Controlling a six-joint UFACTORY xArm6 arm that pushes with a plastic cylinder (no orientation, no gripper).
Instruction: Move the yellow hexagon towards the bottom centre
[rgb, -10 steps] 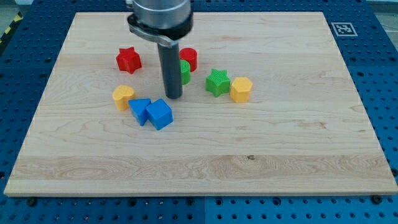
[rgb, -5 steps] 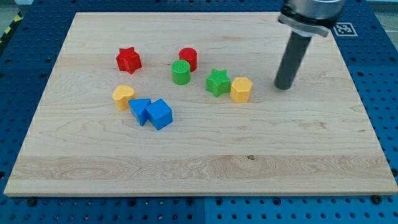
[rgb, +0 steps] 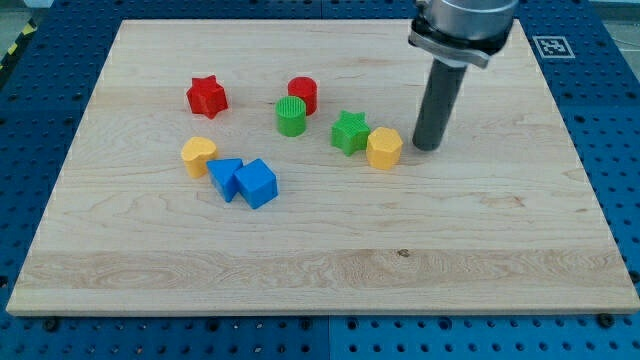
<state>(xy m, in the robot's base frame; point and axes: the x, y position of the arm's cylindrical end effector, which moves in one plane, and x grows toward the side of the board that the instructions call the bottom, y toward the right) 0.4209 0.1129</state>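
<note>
The yellow hexagon (rgb: 384, 148) lies right of the board's middle, touching the green star (rgb: 350, 132) on its left. My tip (rgb: 426, 147) stands on the board just to the hexagon's right, a small gap away, at about the same height in the view. The rod rises from it toward the view's top.
A green cylinder (rgb: 291, 116) and a red cylinder (rgb: 303, 94) sit left of the green star. A red star (rgb: 206, 96) is at upper left. A yellow heart-like block (rgb: 198, 156), a blue triangle (rgb: 224, 178) and a blue cube (rgb: 257, 183) cluster at left of centre. The wooden board (rgb: 320, 290) lies on a blue pegboard.
My tip swept from left of centre across to the right, then came back left close to the yellow hexagon. The hexagon has shifted slightly left and down.
</note>
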